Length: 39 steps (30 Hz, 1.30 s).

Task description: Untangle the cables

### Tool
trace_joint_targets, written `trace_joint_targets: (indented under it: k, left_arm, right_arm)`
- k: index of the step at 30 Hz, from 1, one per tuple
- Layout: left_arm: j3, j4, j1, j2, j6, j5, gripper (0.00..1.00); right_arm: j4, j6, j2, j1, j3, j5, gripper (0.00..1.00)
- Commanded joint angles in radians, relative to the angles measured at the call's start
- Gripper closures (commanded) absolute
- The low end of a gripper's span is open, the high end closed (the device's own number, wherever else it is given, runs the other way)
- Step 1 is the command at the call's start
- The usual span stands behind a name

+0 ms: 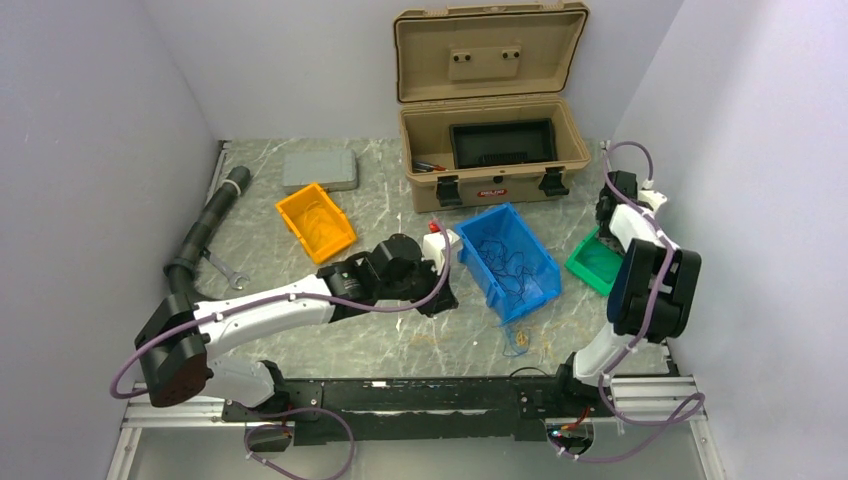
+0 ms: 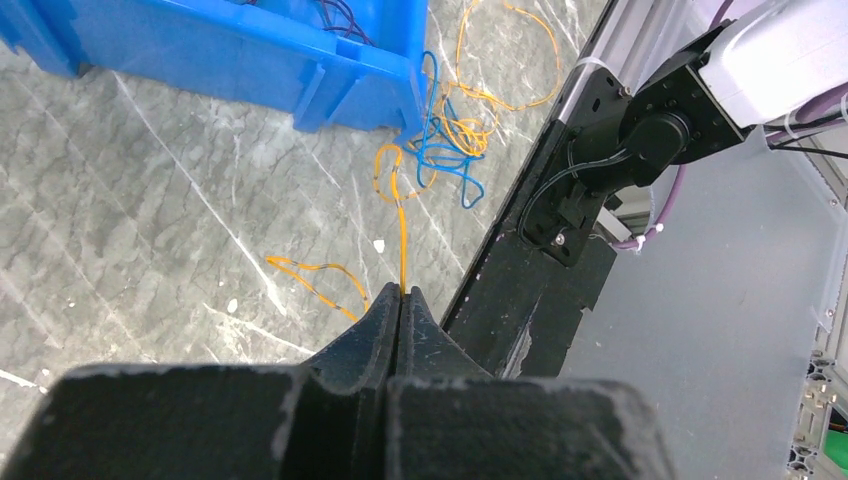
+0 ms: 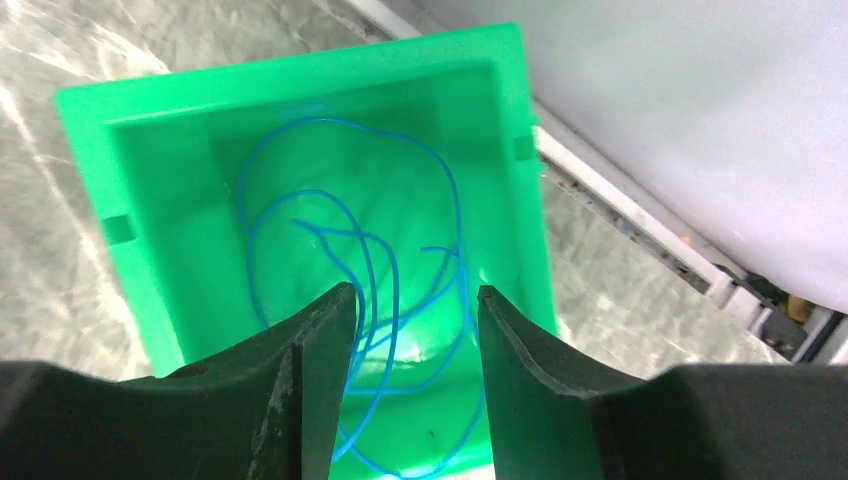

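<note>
Your left gripper (image 2: 400, 298) is clamped tight on a single orange cable (image 2: 401, 240). The cable runs slack from the fingertips to the tangle (image 2: 445, 140) of blue and orange cables on the worktop (image 2: 150, 220), at the near corner of the blue bin (image 2: 250, 50).

If you pull from here, you may drag the whole knot along or cinch it tighter. How the orange strand threads through the blue loops is hard to tell from this view. So thin a wire could also slip out of the closed tips.

The black rail (image 2: 520, 290) along the worktop's near edge sits just beside your path. A loose orange strand (image 2: 310, 280) lies near the gripper.

Your right gripper (image 3: 415, 300) hangs with its jaws apart over the green bin (image 3: 300, 72) by the right edge. It grips nothing, and blue cables (image 3: 362, 250) lie coiled inside the bin.
</note>
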State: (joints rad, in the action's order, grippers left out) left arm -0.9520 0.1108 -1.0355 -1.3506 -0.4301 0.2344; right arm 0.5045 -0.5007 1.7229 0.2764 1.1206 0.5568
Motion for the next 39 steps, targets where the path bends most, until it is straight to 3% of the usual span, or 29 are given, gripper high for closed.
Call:
trace_joint_targets:
  k: [1, 10, 14, 17, 25, 28, 31, 35, 39]
  left_arm:
    - [-0.032, 0.021, -0.006, 0.05, 0.029, -0.021, 1.0]
    - [-0.06, 0.064, -0.006, 0.084, 0.057, -0.045, 1.0]
    - [-0.098, 0.106, -0.006, 0.098, 0.08, -0.081, 1.0]
    - [-0.142, 0.16, -0.006, 0.114, 0.108, -0.12, 1.0]
    - [-0.276, 0.308, 0.015, 0.177, 0.169, -0.212, 1.0]
    - [-0.316, 0.356, 0.031, 0.207, 0.184, -0.223, 1.0]
    - [-0.348, 0.406, 0.058, 0.236, 0.194, -0.231, 1.0]
    - [-0.371, 0.454, 0.108, 0.277, 0.214, -0.266, 1.0]
    - [-0.381, 0.475, 0.143, 0.292, 0.235, -0.269, 1.0]
  right_arm:
    - [0.085, -0.011, -0.14, 0.003, 0.063, 0.003, 0.49]
    - [0.144, 0.025, -0.278, 0.003, 0.092, -0.117, 0.47]
    - [0.156, 0.047, -0.366, -0.009, 0.081, -0.28, 0.46]
    - [0.091, 0.057, -0.521, -0.065, 0.014, -0.452, 0.27]
    - [-0.004, 0.135, -0.728, -0.408, 0.019, -0.737, 0.27]
    - [-0.122, 0.12, -0.802, -0.49, -0.055, -0.927, 0.28]
    - [-0.232, 0.083, -0.867, -0.57, -0.164, -1.011, 0.29]
    - [-0.321, 0.068, -0.901, -0.703, -0.291, -1.031, 0.29]
    - [-0.341, 0.043, -0.866, -0.927, -0.37, -0.821, 0.3]
